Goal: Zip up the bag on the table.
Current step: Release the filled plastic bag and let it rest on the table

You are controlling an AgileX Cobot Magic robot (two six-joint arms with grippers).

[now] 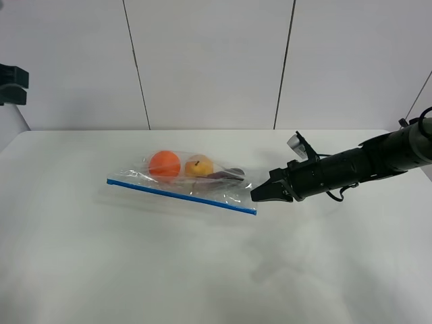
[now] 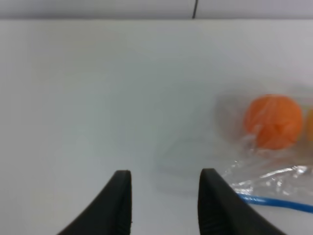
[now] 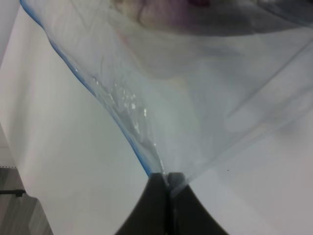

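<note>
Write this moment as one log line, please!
right tool: shut on bag corner | left tool: open, empty, away from bag | bag: lying on table

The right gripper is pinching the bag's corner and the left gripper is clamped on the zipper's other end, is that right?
No. The left gripper is open, with nothing between its jaws, as the left wrist view shows. The right gripper is indeed pinching the bag's corner.
</note>
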